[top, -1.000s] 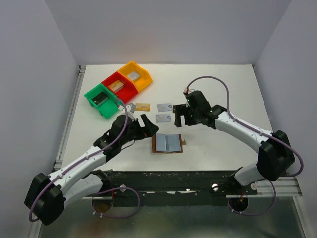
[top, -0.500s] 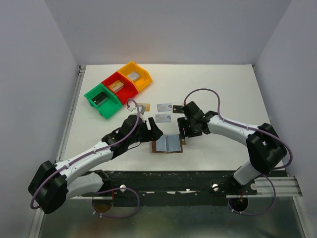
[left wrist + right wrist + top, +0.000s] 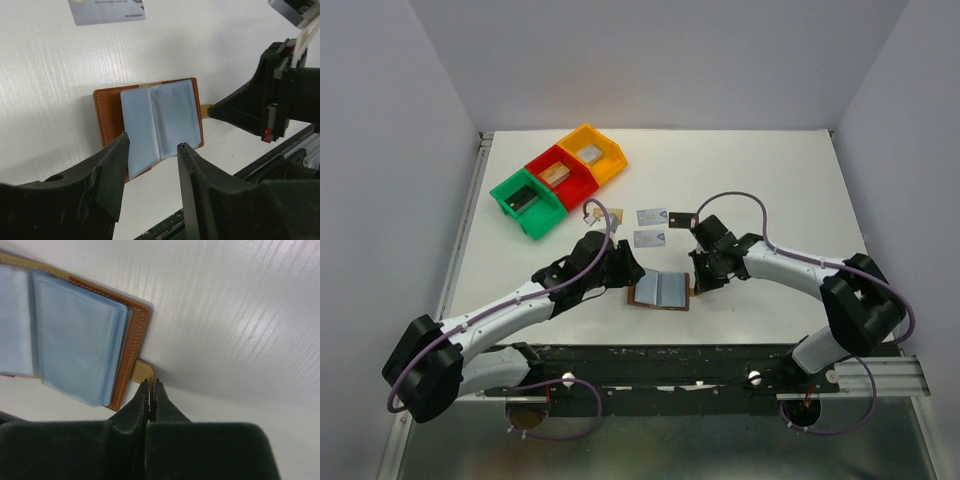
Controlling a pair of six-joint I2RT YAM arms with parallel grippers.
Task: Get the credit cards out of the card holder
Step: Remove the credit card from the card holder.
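Left gripper [image 3: 153, 144] stands half open, its 2 fingers [image 3: 111, 175] hovering above the open card holder [image 3: 160, 117] without clamping it. Right gripper [image 3: 150, 385] is pinched shut, tips at the snap tab [image 3: 143, 371]. Both arms reach low, converging on the holder from left and right. Farther off, the top view shows 4 credit cards [image 3: 649, 238] on the table [image 3: 770, 180], and 3 bins [image 3: 560, 175] at far left.

A fixed camera high at the near edge looks down over the whole table [image 3: 770, 180]. The left wrist camera faces the open wallet [image 3: 160, 120] from close above. The right wrist camera, nearer still, skims one edge. All three views share the wallet.
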